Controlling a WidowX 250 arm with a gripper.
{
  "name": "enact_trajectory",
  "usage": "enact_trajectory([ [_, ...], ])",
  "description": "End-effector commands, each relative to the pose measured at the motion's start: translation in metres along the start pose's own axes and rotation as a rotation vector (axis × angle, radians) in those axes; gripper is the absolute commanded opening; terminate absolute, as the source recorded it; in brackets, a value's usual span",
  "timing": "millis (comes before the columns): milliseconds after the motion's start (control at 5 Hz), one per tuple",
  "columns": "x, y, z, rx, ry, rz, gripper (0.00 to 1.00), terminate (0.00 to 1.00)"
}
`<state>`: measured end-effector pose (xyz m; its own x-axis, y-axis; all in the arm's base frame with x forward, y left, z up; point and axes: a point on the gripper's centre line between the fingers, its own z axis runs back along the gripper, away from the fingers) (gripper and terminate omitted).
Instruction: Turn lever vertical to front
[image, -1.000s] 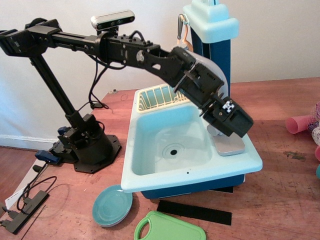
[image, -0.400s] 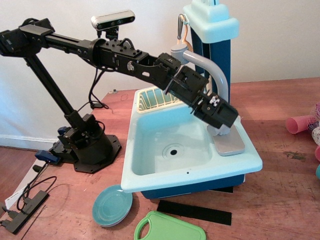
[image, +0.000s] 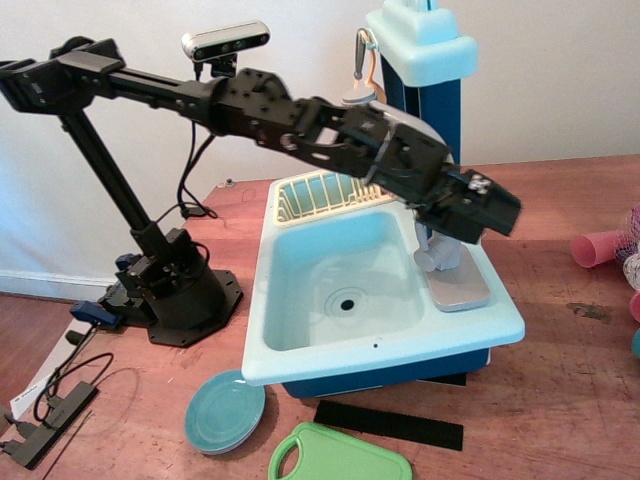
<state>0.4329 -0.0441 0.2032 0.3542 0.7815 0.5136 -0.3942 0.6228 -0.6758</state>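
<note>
Over the right rim of the toy sink (image: 300, 365), the gripper (image: 487, 213) hangs blurred above the grey faucet base plate (image: 458, 287); can't tell how wide its jaws are. Lever (image: 437, 258) sits at the faucet foot on that plate, just below the gripper, partly hidden by it. Teal plate (image: 225, 411) and green cutting board (image: 338, 457) lie on the table in front of the sink.

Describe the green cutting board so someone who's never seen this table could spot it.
Start at the light blue toy sink in the middle of the wooden table. Look below its front edge, past the black strip: the cutting board lies there, bright green, right of the round teal plate.
</note>
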Motion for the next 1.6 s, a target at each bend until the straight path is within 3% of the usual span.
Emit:
enact_trajectory([
  [0, 0.006, -0.004, -0.006, -0.038, 0.058, -0.008, 1.00, 0.00],
  [200, -0.003, 0.006, 0.012, -0.025, 0.073, 0.007, 1.00, 0.00],
  [600, -0.007, 0.026, 0.045, -0.029, 0.015, 0.034, 1.00, 0.00],
  [1200, -0.018, 0.060, 0.035, -0.021, 0.072, 0.054, 1.00, 0.00],
  [1400, -0.018, 0.075, 0.040, 0.017, 0.063, 0.075, 1.00, 0.00],
])
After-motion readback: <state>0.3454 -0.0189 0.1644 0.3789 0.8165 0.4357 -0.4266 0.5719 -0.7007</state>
